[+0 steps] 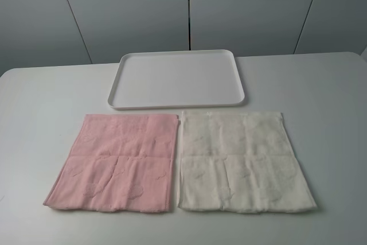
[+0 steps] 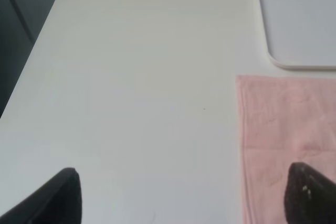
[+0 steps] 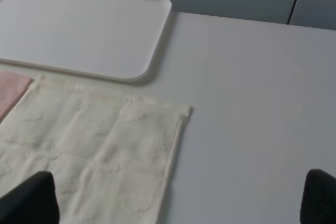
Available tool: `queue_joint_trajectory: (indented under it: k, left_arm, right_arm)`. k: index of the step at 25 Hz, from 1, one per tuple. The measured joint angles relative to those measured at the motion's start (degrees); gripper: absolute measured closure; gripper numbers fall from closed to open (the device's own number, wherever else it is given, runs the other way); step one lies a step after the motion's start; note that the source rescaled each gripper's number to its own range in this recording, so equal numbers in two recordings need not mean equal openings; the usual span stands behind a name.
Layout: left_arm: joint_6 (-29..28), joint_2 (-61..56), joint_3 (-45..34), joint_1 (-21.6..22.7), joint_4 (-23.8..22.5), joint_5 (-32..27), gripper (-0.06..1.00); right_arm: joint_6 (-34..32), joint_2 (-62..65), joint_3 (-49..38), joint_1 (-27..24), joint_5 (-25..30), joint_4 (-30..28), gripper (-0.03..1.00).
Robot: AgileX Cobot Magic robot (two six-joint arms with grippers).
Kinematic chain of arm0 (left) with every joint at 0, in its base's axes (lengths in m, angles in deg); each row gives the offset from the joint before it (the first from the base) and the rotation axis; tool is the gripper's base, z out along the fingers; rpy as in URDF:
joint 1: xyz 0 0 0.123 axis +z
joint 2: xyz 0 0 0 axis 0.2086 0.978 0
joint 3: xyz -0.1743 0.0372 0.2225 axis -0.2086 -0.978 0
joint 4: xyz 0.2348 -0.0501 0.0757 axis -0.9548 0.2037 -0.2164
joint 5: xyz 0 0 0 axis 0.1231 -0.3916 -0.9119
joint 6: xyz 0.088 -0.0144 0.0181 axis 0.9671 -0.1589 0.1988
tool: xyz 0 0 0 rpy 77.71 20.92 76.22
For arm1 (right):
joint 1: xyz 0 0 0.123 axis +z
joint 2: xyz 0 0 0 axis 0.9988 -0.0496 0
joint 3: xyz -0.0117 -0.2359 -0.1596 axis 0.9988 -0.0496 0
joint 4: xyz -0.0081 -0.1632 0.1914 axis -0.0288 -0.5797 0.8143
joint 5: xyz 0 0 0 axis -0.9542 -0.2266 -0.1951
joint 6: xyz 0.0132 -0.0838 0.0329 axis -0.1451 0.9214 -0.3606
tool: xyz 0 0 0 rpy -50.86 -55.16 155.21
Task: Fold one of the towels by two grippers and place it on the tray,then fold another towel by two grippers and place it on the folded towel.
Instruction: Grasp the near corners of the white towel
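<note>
A pink towel [image 1: 116, 162] lies flat on the table at front left, and a cream towel [image 1: 241, 160] lies flat beside it at front right. A white tray [image 1: 178, 102] stands behind them. Neither gripper shows in the exterior high view. In the left wrist view my left gripper [image 2: 184, 198] is open, its fingertips [image 2: 60, 198] wide apart above the bare table and the pink towel's [image 2: 283, 129] left edge. In the right wrist view my right gripper [image 3: 178, 198] is open above the cream towel's [image 3: 94, 150] right edge. The tray also shows in both wrist views [image 2: 273, 56] [image 3: 152, 61].
The white table [image 1: 46, 101] has bare surface on both sides of the towels. Grey wall panels [image 1: 189, 4] stand behind the table's far edge. The table's left edge and corner show in the left wrist view [image 2: 47, 19].
</note>
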Motion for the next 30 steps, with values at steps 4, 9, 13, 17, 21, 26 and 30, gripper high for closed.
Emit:
queue_joint_trajectory:
  k: [4, 9, 13, 17, 21, 26, 30]
  left_arm:
    - [-0.2, 0.0, 0.0, 0.0, 0.0, 0.0, -0.04]
    - [-0.2, 0.0, 0.0, 0.0, 0.0, 0.0, -0.04]
    - [-0.2, 0.0, 0.0, 0.0, 0.0, 0.0, -0.04]
    - [-0.2, 0.0, 0.0, 0.0, 0.0, 0.0, -0.04]
    - [-0.4, 0.0, 0.0, 0.0, 0.0, 0.0, -0.04]
    - [-0.4, 0.0, 0.0, 0.0, 0.0, 0.0, -0.04]
    - [-0.4, 0.0, 0.0, 0.0, 0.0, 0.0, -0.04]
  right_arm:
    - [0.0, 0.0, 0.0, 0.0, 0.0, 0.0, -0.03]
    - [0.0, 0.0, 0.0, 0.0, 0.0, 0.0, -0.03]
    - [0.0, 0.0, 0.0, 0.0, 0.0, 0.0, -0.03]
    - [0.0, 0.0, 0.0, 0.0, 0.0, 0.0, -0.03]
    - [0.0, 0.0, 0.0, 0.0, 0.0, 0.0, -0.03]
    - [0.0, 0.0, 0.0, 0.0, 0.0, 0.0, -0.03]
    - [0.0, 0.0, 0.0, 0.0, 0.0, 0.0, -0.03]
